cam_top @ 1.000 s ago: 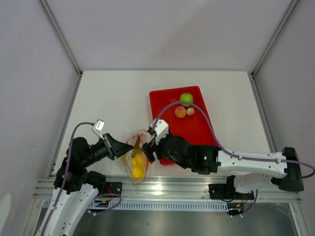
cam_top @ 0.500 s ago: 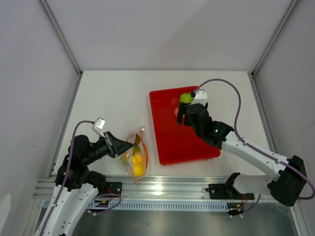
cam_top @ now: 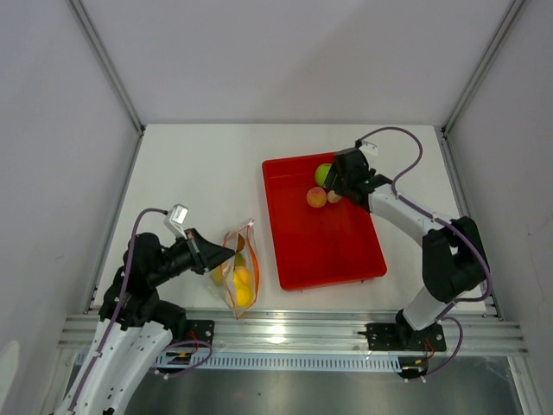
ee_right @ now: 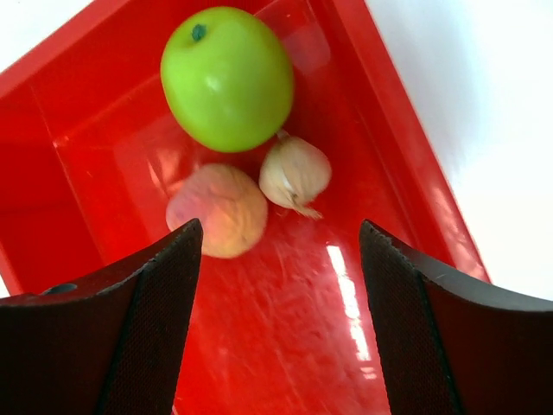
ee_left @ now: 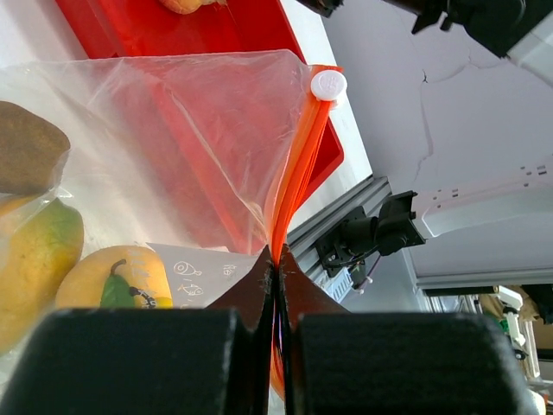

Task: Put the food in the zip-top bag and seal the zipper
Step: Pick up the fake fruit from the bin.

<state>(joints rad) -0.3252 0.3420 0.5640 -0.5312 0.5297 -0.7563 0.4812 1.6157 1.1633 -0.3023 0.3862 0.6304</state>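
The zip-top bag (cam_top: pixel 238 270) lies near the front left of the table, holding several food pieces: a yellow-green mango (ee_left: pixel 34 251), a yellow pear-like piece (ee_left: pixel 121 277) and a brown piece (ee_left: pixel 26 147). My left gripper (cam_top: pixel 226 257) is shut on the bag's mouth edge, pinching the orange-red zipper (ee_left: pixel 295 173). The white slider (ee_left: pixel 328 84) sits at the strip's far end. My right gripper (cam_top: pixel 340 184) hangs open over the far end of the tray, nothing between its fingers. Below it lie a green apple (ee_right: pixel 227 78), a peach (ee_right: pixel 217 210) and a small beige piece (ee_right: pixel 295 171).
The red tray (cam_top: pixel 324 251) lies right of the bag, with the remaining fruit at its far end near the back rim. An aluminium rail (cam_top: pixel 285 328) runs along the table's front edge. White walls close in the table on three sides.
My right arm has swung from beside the bag to the tray's far end, over the apple, peach and beige piece. The left gripper has kept its pinch on the bag.
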